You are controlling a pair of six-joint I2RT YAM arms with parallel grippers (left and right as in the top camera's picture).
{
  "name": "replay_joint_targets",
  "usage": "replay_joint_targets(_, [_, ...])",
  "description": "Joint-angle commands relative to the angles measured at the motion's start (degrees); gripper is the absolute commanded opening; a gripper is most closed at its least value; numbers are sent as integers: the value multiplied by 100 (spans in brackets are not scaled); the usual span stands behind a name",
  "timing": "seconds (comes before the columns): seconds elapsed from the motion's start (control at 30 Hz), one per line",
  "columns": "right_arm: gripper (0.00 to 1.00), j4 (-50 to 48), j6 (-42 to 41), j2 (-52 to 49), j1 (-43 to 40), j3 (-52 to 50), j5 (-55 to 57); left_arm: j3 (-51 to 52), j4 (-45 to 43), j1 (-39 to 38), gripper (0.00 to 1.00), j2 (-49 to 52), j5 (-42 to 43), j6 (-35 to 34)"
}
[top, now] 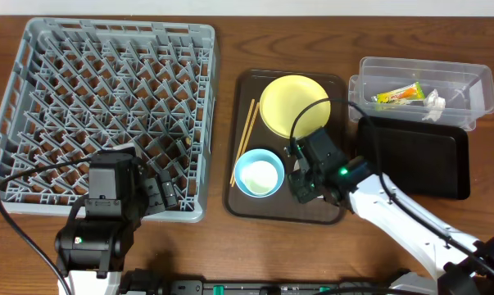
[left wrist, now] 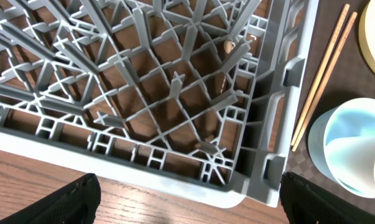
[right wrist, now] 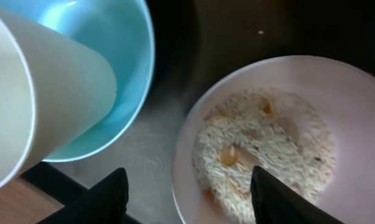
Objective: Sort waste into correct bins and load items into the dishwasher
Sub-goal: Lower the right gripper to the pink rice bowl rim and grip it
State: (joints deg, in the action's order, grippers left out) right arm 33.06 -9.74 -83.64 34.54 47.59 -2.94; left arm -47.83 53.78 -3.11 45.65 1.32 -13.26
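The grey dish rack (top: 107, 98) fills the left. A brown tray (top: 247, 90) holds the yellow plate (top: 287, 102), chopsticks (top: 245, 139) and the light blue bowl (top: 242, 168) with the white cup (top: 265, 175) lying in it. My right gripper (top: 302, 182) hangs open over the tray's front right, hiding the white bowl from overhead. In the right wrist view its fingers (right wrist: 188, 180) straddle the left rim of the white bowl (right wrist: 349, 93), which holds rice crumbs (right wrist: 268, 143). My left gripper (top: 160, 192) is open and empty above the rack's front right corner (left wrist: 255, 186).
The clear tub (top: 468, 82) at the back right holds the snack wrapper (top: 398, 96) and the white tissue (top: 433, 105). The black tray (top: 410, 156) lies in front of it. The left wrist view shows the chopsticks (left wrist: 321, 74) and blue bowl (left wrist: 336, 124).
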Motion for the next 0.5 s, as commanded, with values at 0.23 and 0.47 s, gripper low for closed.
replay_joint_targets(0.23, [50, -367, -9, -20, 229, -350, 118, -136, 17, -20, 94, -4, 15, 87])
replay_joint_targets(0.47, [43, -739, -55, -28, 227, -664, 120, -136, 17, -20, 94, -4, 15, 87])
